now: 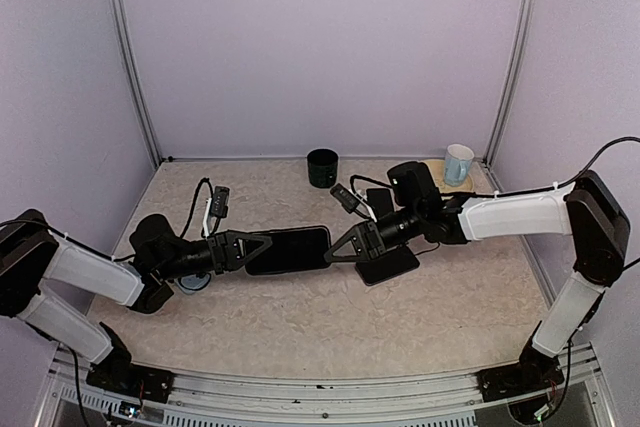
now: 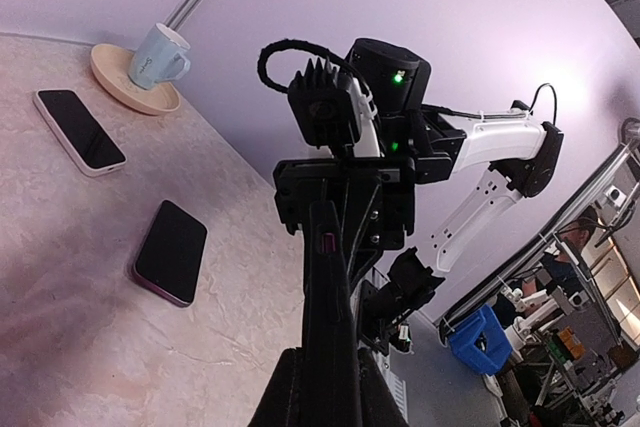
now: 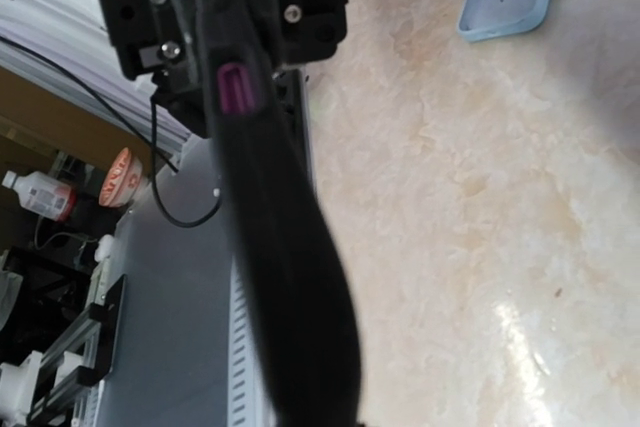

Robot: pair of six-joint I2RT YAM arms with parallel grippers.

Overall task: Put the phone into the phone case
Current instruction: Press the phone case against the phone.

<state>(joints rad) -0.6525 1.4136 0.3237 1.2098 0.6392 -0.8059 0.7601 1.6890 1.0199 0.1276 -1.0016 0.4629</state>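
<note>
Soft overhead light is falling evenly on the beige marbled tabletop (image 1: 300, 317), leaving only faint shadows. In the right wrist view, glare is shining at five o'clock and the black gripper finger is blurring up close. The left wrist view is bowing at its edges.

Nothing legible in any view. The phone (image 1: 288, 250) shows a dark face, no print I can make out. Off the counter (image 3: 450, 197), a bottle (image 3: 38, 194) has a label and a red-and-white round thing (image 3: 117, 173) has markings; both too blurred to read.

Lilac walls (image 1: 320, 47) surround a marbled table (image 1: 300, 332).
</note>
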